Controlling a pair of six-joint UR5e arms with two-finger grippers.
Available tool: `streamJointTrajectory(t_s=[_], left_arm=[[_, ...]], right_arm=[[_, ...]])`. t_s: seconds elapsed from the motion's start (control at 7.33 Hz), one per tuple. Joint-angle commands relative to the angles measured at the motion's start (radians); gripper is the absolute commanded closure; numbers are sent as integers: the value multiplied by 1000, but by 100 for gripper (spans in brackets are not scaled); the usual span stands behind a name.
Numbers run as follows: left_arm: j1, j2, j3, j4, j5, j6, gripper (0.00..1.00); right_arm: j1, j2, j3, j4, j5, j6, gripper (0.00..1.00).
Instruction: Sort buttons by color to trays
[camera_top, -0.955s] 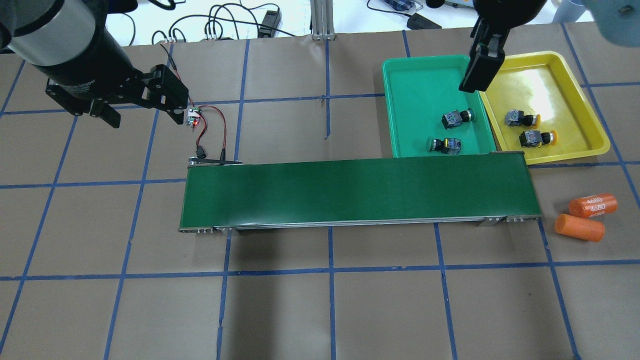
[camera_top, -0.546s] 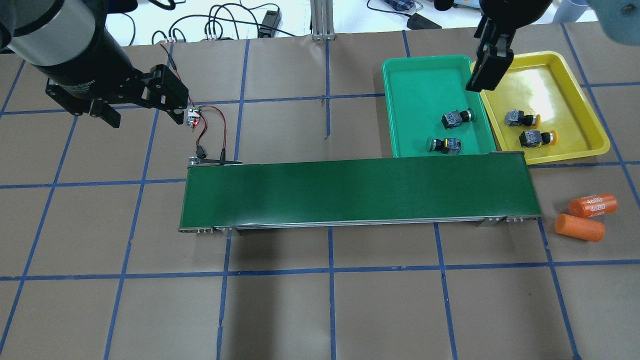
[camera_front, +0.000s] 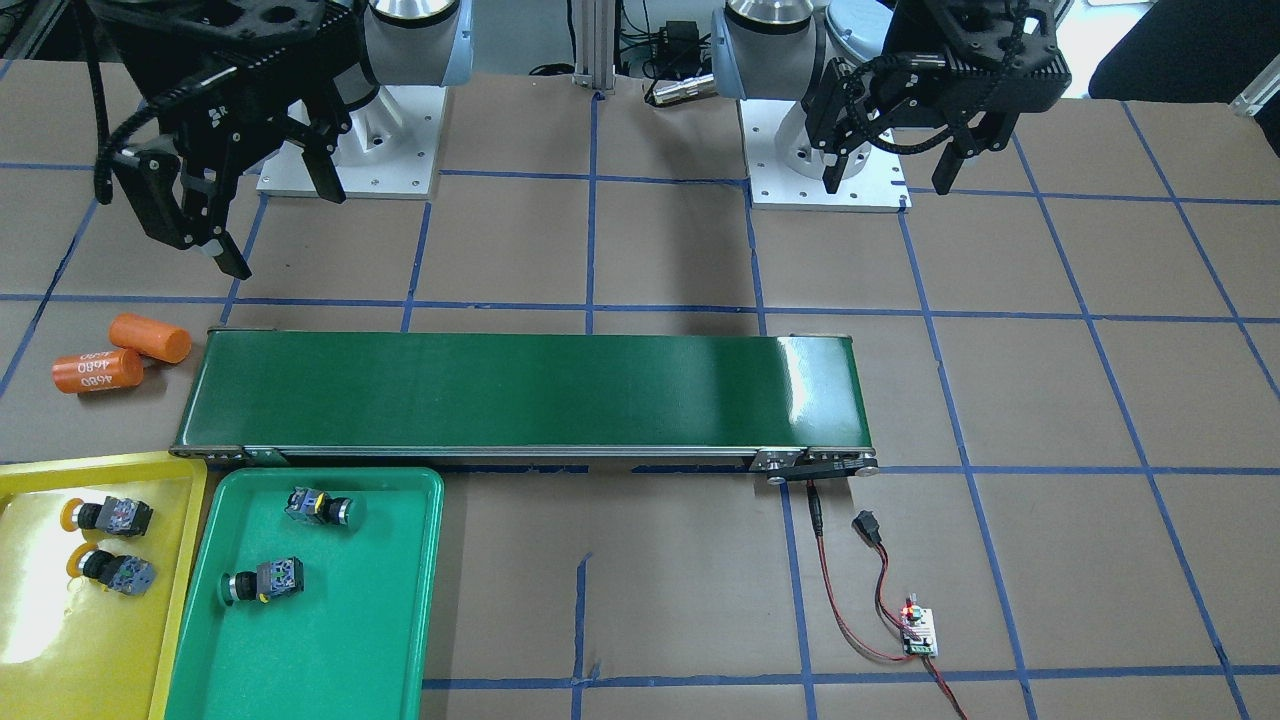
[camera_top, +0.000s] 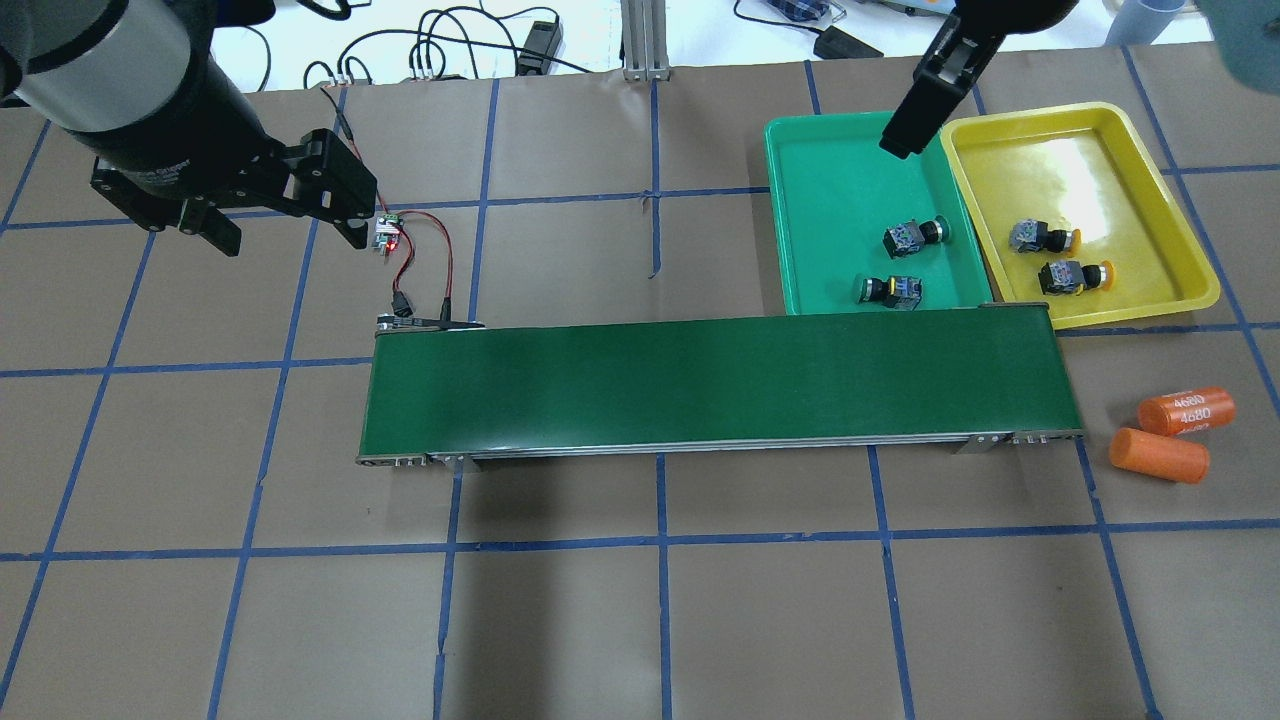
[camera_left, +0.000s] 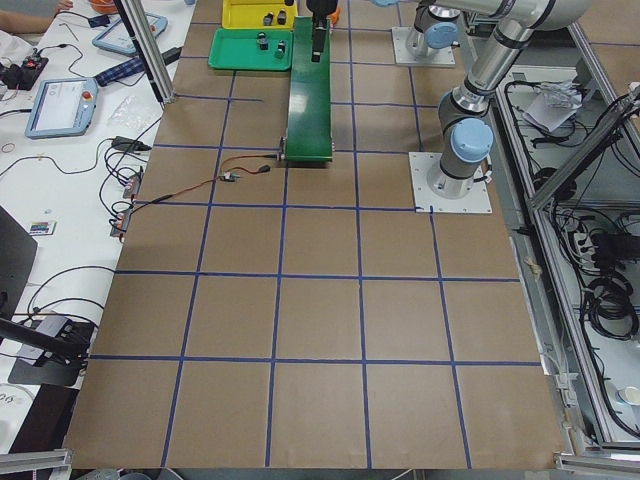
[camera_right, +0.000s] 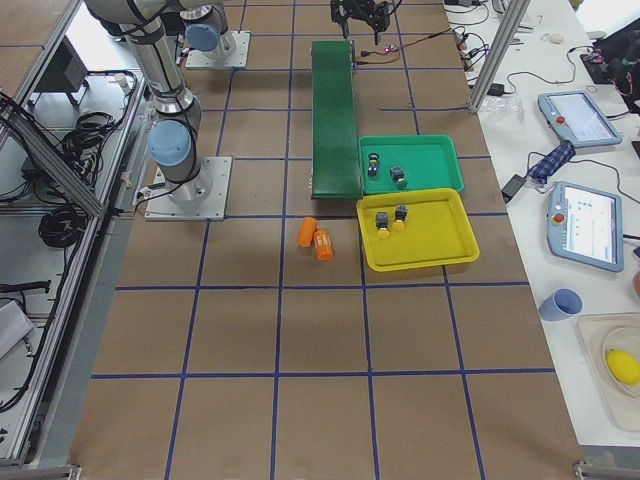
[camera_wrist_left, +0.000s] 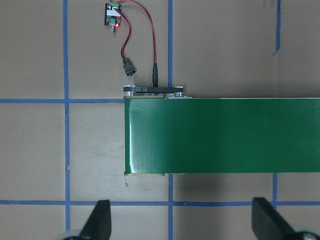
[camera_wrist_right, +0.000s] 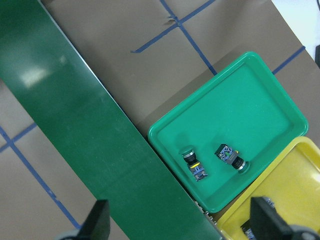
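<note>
Plainly open, empty: left end effector (camera_front: 886, 187), right end effector (camera_front: 288, 232); yellow tray (camera_front: 60, 655) partly cropped.

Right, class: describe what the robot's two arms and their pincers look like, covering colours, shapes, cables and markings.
Both arms are silver-grey metal tubes with pale blue joint caps, bolted to white square base plates. The black two-finger left pincer and black two-finger right pincer are blocky, each with a looping black ribbed cable.
</note>
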Motion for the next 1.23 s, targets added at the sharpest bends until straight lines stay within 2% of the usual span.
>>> streamJointTrajectory(t_s=[0.0, 0.27, 0.55, 1.09], left_arm=[[0, 1, 0, 0, 0, 4, 0], [0, -2, 0, 0, -2, 5, 0], [0, -1, 0, 0, -2, 8, 0], [0, 1, 2, 0, 0, 8, 0]], right_arm=[[2, -4, 0, -6, -14, 284, 0], [2, -7, 3, 16, -75, 562, 0], [7, -10, 25, 18, -70, 758, 0], [11, -19, 29, 43, -48, 837, 0]])
